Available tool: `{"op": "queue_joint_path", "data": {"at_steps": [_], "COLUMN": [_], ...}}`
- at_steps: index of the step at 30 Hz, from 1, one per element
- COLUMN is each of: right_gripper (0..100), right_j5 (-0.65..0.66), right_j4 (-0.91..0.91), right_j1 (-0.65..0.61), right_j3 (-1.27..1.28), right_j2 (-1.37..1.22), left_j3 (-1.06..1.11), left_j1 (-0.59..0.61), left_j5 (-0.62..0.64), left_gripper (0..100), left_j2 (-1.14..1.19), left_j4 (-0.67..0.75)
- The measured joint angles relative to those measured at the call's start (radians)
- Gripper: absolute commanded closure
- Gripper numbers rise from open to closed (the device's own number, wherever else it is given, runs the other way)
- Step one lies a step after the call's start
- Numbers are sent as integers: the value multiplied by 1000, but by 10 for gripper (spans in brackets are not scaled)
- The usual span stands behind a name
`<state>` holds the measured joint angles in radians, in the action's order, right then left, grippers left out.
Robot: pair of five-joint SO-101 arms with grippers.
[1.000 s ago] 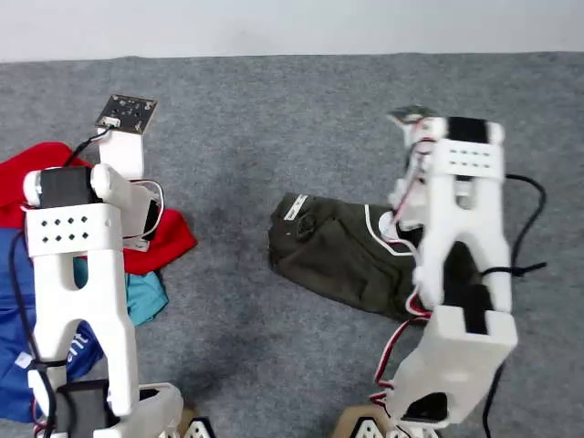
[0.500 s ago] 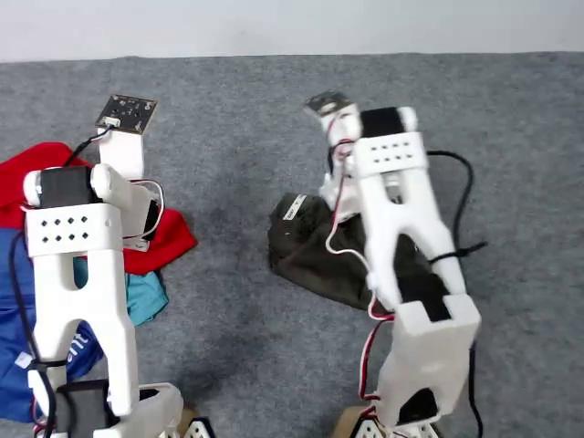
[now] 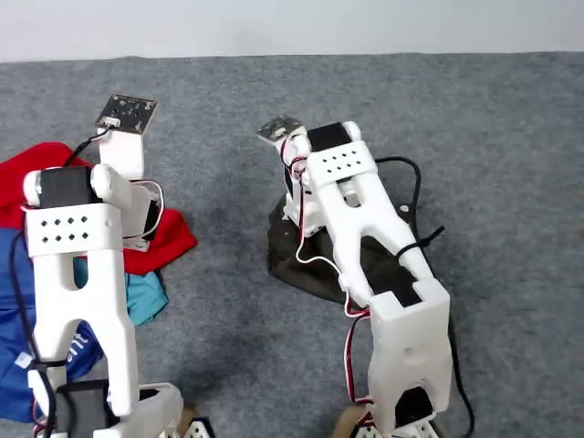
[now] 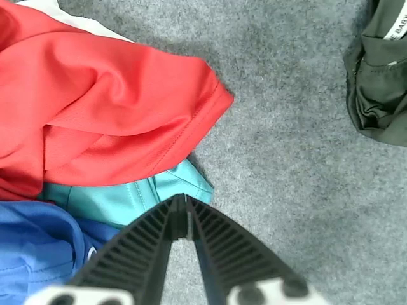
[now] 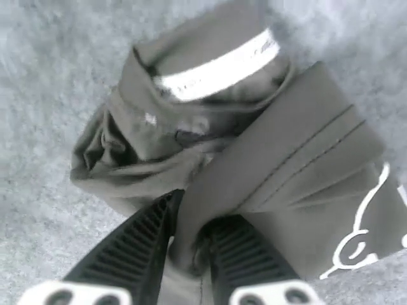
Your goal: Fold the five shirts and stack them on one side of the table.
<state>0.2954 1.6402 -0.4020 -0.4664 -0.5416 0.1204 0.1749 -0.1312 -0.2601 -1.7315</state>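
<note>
Your right arm (image 3: 365,219) just swung from the 3 o'clock side toward 9 o'clock across the olive shirt (image 3: 290,257). The right end effector (image 5: 194,213) is clamped almost closed on a fold of it (you can see the cloth bunched between the fingers in the wrist view). So that side of the shirt got dragged over, and it now sits as a tighter bundle around the middle of the bench (image 3: 228,109). I'd call that a fold in progress, not a finished one. The left end effector (image 4: 186,206) hasn't budged: closed on nothing, hovering at the edge of the teal shirt (image 4: 140,197). That one, the red shirt (image 4: 108,108) and the blue shirt (image 4: 32,248) lie in a loose heap at 9 o'clock, so most of the job's still ahead.
</note>
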Motion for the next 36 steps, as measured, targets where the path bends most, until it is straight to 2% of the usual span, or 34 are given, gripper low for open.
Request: {"op": "queue_joint_path", "data": {"at_steps": [5, 11, 16, 22, 26, 29, 36], "right_gripper": [956, 775, 763, 785, 897, 990, 991], "right_j5": [0, 0, 0, 28, 34, 84, 118], "right_j4": [37, 110, 110, 110, 110, 114, 114], "right_j1": [0, -46, -87, -92, -15, 61, 189], "right_j3": [-126, -244, -261, -261, -261, -261, -209], "right_j2": [-60, -120, -117, -46, -29, -29, -28], "left_j3": [2, 2, 17, 123, 146, 149, 149], "left_j1": [0, 0, 0, 0, 0, 0, 0], "left_j5": [0, 0, 0, 0, 0, 0, 0], "left_gripper": [997, 997, 997, 997, 997, 997, 997], "left_j2": [0, 0, 0, 0, 0, 0, 0], "left_j4": [18, 28, 40, 118, 130, 130, 146]}}
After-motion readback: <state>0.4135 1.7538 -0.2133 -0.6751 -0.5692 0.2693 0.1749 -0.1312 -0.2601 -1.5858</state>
